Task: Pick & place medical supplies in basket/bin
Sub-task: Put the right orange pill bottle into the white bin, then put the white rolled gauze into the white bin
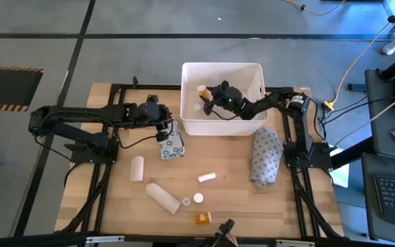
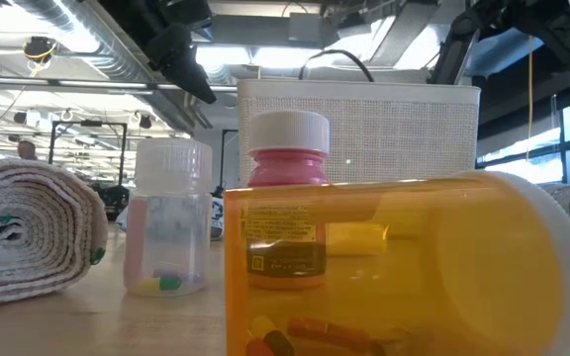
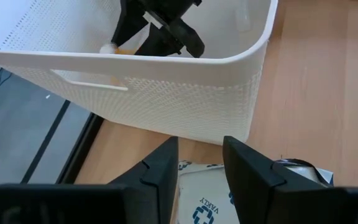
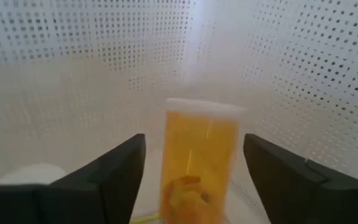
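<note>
I have the right gripper (image 1: 209,98) inside the white bin (image 1: 256,71), upper centre of the high view, fingers spread wide with an orange pill bottle (image 4: 197,158) between them but touching neither pad — I judge this a release. To finish it well I'd keep the jaws spread, lift straight up so no finger clips the bottle or the perforated wall, then swing out over the near rim. The right arm reaches in from the right side of the frame, wrist bent down into the bin. The left gripper (image 1: 164,130) sits just left of the bin's lower corner, over the grey packet (image 1: 172,146); its fingers (image 3: 247,174) stand apart with the packet under them — whether they touch it I cannot tell. Left on the table: two white rolls (image 1: 137,168), a small white bottle (image 1: 206,178), two upright bottles with white caps, another orange bottle (image 1: 202,218) at lower centre.
</note>
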